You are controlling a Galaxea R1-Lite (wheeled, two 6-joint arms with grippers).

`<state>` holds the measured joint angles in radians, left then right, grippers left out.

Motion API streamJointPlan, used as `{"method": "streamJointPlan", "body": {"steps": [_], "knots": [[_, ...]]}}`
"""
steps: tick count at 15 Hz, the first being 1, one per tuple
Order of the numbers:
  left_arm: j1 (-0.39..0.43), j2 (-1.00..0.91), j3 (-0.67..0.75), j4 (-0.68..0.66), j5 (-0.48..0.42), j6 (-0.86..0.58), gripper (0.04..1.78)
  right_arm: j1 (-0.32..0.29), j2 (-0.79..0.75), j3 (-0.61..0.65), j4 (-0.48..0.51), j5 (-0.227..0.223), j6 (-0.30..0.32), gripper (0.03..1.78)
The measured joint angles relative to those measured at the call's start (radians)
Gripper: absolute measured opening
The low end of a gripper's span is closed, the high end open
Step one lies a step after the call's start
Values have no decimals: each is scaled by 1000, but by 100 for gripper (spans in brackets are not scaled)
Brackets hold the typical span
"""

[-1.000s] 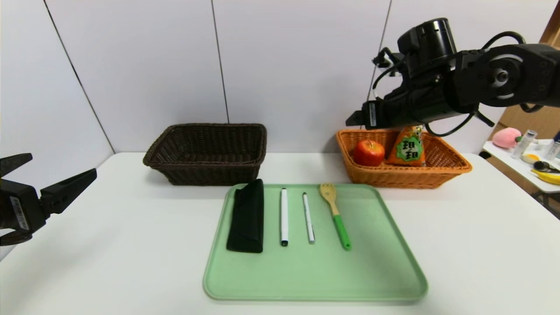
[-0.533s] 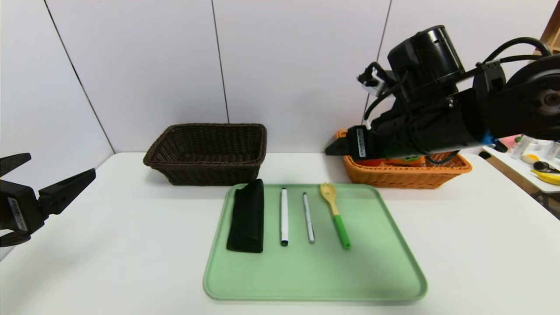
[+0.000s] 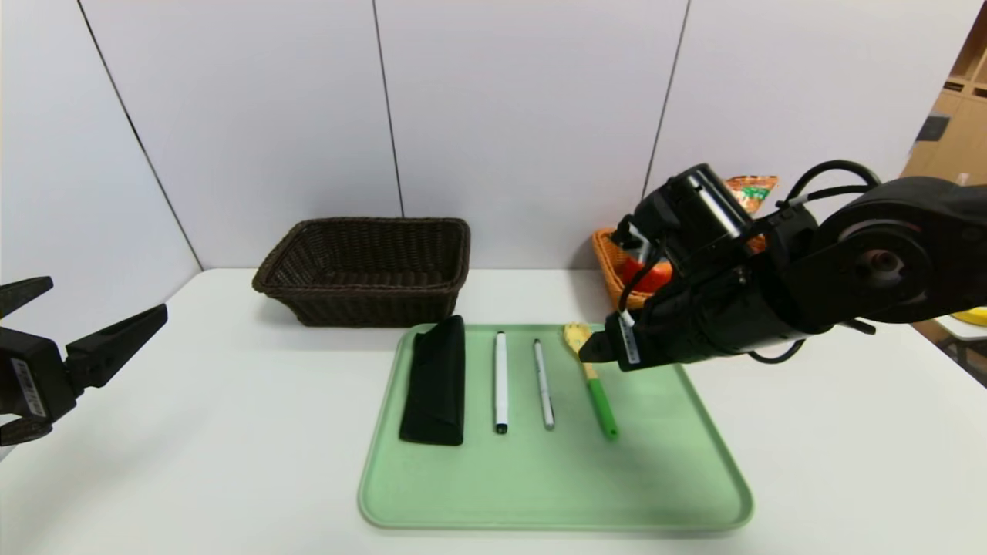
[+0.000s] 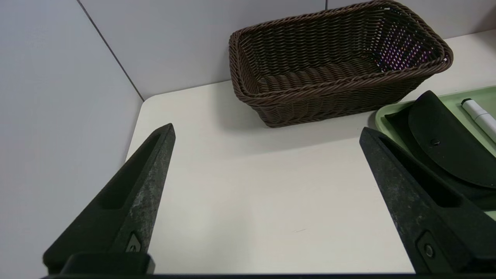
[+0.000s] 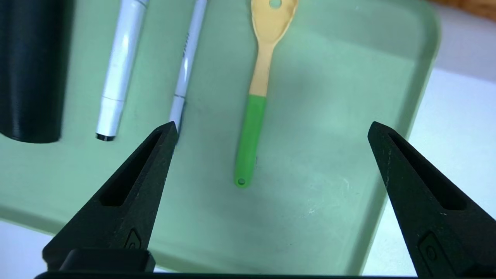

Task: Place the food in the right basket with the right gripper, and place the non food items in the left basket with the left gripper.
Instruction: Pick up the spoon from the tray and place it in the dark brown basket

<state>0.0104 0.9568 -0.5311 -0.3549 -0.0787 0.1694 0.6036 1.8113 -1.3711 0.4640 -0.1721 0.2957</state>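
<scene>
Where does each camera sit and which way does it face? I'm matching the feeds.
Head: high, looking down at tray, both baskets, both arms.
Left wrist: behind open left gripper, facing dark basket and black case.
Right wrist: above tray, open right gripper over spoon.
Wrist views share the white marker.

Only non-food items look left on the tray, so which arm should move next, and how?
Probably the right gripper should reach down and close on the spatula on the green tray. The right gripper, open, hovers above the spatula, which isn't food.
</scene>
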Motion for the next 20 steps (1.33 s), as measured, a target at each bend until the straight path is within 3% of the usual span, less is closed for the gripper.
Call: {"method": "streamJointPlan", "body": {"steps": [6, 12, 20], "knots": [[0, -8, 12, -1, 2, -1, 169, 14, 124, 48, -121, -6, 14, 170], [0, -9, 15, -2, 4, -2, 169, -1, 200, 51, -144, -43, 14, 170], [1, -9, 14, -2, 4, -2, 169, -18, 230, 52, -186, -45, 15, 170]]}}
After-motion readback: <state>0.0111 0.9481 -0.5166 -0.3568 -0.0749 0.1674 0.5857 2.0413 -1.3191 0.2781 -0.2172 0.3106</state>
